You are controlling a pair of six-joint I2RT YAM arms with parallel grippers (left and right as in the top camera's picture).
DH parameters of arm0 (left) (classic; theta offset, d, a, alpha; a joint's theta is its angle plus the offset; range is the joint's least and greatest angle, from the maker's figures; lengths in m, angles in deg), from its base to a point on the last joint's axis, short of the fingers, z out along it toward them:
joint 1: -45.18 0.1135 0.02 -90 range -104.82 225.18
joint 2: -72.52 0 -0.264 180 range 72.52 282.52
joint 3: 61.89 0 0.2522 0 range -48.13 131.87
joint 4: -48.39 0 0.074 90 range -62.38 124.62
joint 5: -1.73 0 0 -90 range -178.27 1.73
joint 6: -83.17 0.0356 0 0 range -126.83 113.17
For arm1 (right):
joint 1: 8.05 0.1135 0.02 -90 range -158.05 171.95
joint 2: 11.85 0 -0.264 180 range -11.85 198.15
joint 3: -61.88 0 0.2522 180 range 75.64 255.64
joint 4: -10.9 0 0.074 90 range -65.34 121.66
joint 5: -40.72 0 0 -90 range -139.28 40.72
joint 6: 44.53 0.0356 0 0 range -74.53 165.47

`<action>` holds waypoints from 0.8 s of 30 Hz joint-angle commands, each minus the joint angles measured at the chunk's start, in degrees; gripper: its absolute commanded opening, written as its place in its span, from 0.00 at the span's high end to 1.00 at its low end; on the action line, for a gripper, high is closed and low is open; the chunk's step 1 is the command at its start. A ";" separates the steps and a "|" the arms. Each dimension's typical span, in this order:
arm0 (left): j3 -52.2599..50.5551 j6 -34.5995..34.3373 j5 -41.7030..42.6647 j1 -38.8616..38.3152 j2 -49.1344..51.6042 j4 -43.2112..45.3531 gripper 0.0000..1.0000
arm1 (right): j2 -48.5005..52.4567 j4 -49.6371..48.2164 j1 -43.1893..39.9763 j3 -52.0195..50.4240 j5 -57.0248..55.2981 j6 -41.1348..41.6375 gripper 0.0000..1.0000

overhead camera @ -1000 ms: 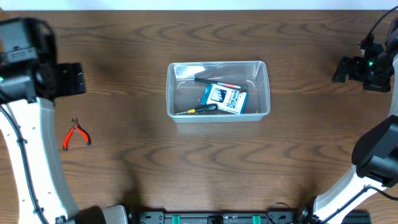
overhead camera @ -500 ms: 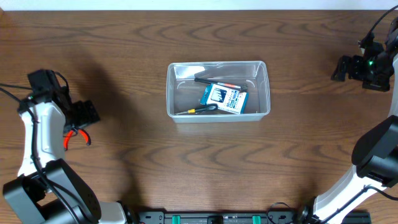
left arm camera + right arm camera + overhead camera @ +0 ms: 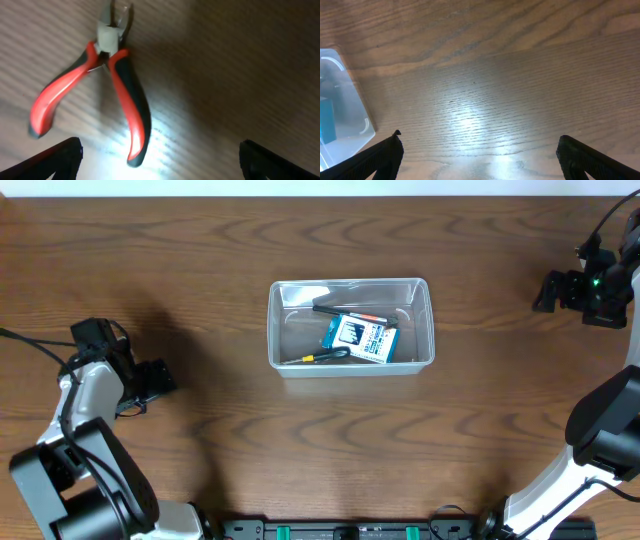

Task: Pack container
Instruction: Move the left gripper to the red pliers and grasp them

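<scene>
The clear plastic container [image 3: 420, 292] sits at the table's middle and holds a blue-and-white box [image 3: 361, 337], a black pen and a small yellow-handled tool. Its corner shows in the right wrist view [image 3: 340, 100]. Red-and-black pliers [image 3: 117, 80] lie on the wood at the far left, under my left arm in the overhead view. My left gripper [image 3: 157, 162] is open just above them, fingers either side of one handle end. My right gripper [image 3: 477, 160] is open and empty over bare wood at the far right [image 3: 548, 292].
The brown wooden table [image 3: 300, 440] runs to the frame edges. The robot base bar [image 3: 350, 530] lies along the front edge. The left arm's cable trails at the far left.
My left arm has swung down and right over the pliers, which it now covers in the overhead view. The right arm has not moved.
</scene>
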 commanded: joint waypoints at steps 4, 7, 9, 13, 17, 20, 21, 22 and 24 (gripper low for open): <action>-0.28 -0.31 0.55 0.13 5.73 1.95 0.02 | -0.17 0.87 0.52 0.11 -0.24 0.28 0.01; -0.28 -0.28 0.55 0.13 6.91 3.30 0.02 | -0.17 1.44 0.52 0.11 -0.55 0.31 0.01; -0.28 -0.26 0.55 0.13 7.19 4.15 0.02 | -0.17 1.70 0.52 0.11 -1.36 0.33 0.01; -0.28 -0.28 0.55 0.13 7.23 5.29 0.02 | -0.17 2.19 0.50 0.11 -2.08 0.31 0.01; -0.28 -0.50 0.55 0.15 7.23 5.29 0.00 | -0.17 2.47 0.48 0.11 -2.89 0.31 0.01; -0.28 -1.07 0.52 0.22 7.23 5.29 0.14 | -0.17 2.51 0.48 0.11 -3.02 0.31 0.01; -0.28 -1.38 0.52 0.37 7.26 5.29 0.21 | -0.17 2.58 0.48 0.11 -3.02 0.31 0.01; -0.28 -1.64 0.52 0.55 7.28 5.25 0.27 | -0.17 2.69 0.48 0.11 -3.02 0.31 0.01; -0.31 -2.01 0.55 1.09 7.30 5.18 0.35 | -0.17 2.80 0.48 0.11 -3.02 0.28 0.01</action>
